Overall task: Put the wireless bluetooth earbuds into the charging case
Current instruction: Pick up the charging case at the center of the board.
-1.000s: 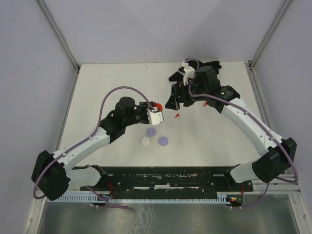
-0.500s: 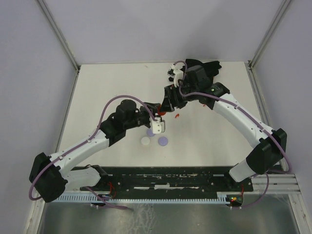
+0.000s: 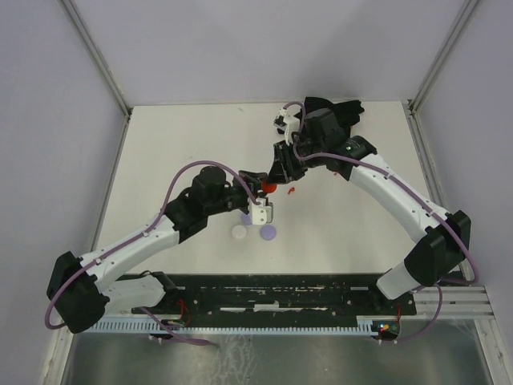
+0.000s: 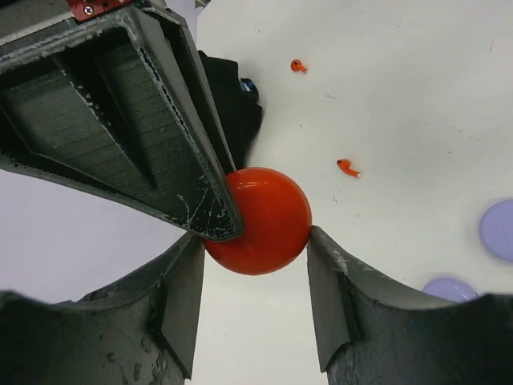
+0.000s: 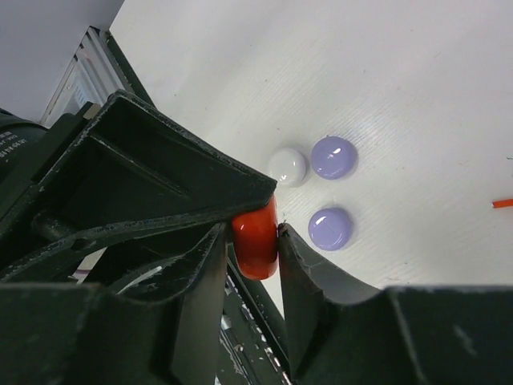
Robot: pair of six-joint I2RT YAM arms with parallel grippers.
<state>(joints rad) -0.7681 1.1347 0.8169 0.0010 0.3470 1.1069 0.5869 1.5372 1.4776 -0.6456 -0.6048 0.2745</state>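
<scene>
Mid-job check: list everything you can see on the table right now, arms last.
red case: one, red, round, gripped between both grippers above mid-table.
lavender cases: two, lavender, round, lying on the table near the held case.
white case: one, white, round, on the table right beside one lavender case.
earbuds: two visible, red, loose on the table, apart from each other; none in other colours can be made out.
table: one, white, under everything.
left gripper: one, dark grey, closed on the red case.
right gripper: one, dark grey, closed on the same case from the other side.
</scene>
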